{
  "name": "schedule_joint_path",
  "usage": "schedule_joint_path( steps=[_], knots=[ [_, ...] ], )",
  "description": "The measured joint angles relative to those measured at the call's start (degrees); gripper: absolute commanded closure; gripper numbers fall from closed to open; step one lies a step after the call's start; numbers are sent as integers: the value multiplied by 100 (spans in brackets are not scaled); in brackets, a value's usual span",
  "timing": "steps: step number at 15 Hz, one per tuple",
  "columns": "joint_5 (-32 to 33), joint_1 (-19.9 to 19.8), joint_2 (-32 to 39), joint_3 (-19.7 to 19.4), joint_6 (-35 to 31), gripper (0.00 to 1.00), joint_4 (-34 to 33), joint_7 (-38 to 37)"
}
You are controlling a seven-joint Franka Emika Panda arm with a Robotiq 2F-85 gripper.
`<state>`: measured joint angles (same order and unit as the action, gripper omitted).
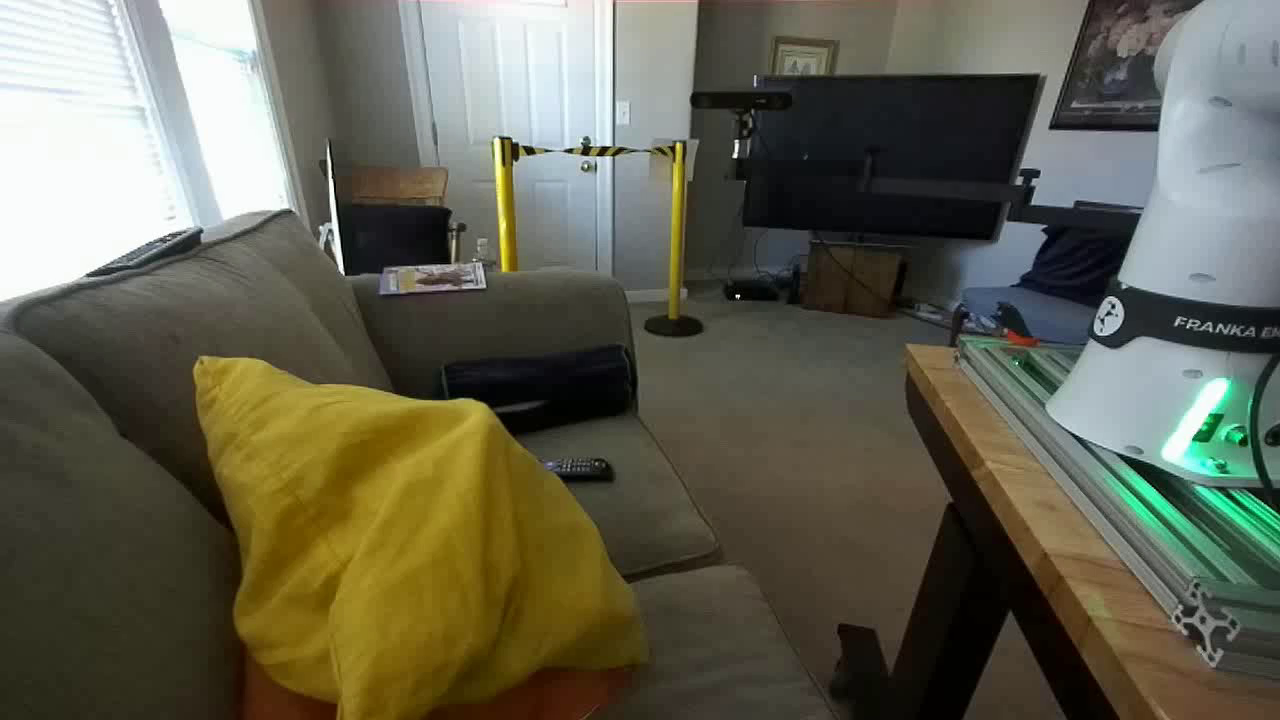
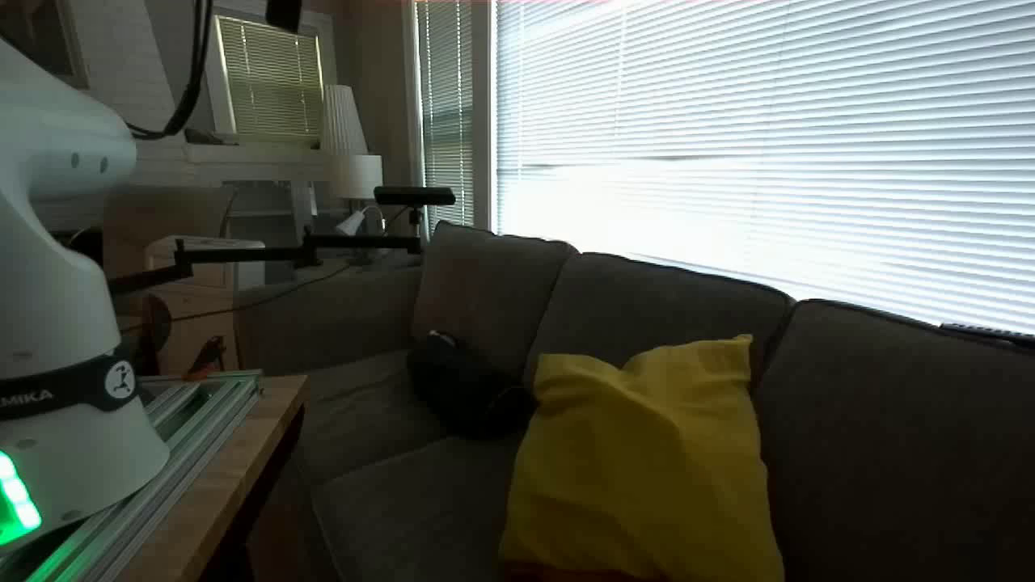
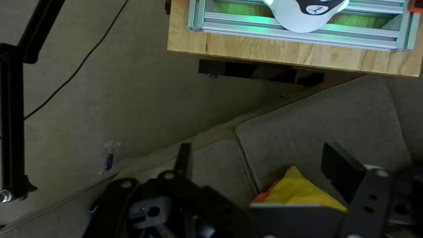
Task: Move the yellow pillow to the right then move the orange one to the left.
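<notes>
The yellow pillow (image 1: 420, 530) lies rumpled on the grey sofa, on top of the orange pillow (image 1: 570, 694). The yellow pillow also shows in an exterior view (image 2: 647, 461) and in the wrist view (image 3: 297, 188). Only a strip of the orange pillow shows under it, and a small part in the wrist view (image 3: 262, 197); the rest is hidden. My gripper (image 3: 263, 162) is open and empty, its fingers wide apart above the sofa. The pillows appear below, between the fingers and apart from them, partly hidden by the gripper body. The gripper is outside both exterior views.
The wooden table (image 1: 1000, 470) with the robot base stands beside the sofa (image 2: 404, 517). A black bolster (image 1: 540, 385), a remote (image 1: 580, 469) and a magazine (image 1: 432, 278) are on the sofa. A dark object (image 2: 465, 388) lies behind the pillows. A black camera arm (image 3: 13, 115) reaches out.
</notes>
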<state>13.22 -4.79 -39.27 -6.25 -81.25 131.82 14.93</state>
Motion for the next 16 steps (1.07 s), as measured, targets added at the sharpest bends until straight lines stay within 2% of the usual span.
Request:
schedule_joint_path(
  steps=[12,14,16],
  knots=[
    [0,24,3,-22,0,0,0,-9],
    [0,30,68,-168,-306,0,38,-10],
    [0,35,235,-393,-991,0,151,-4]
  ],
)
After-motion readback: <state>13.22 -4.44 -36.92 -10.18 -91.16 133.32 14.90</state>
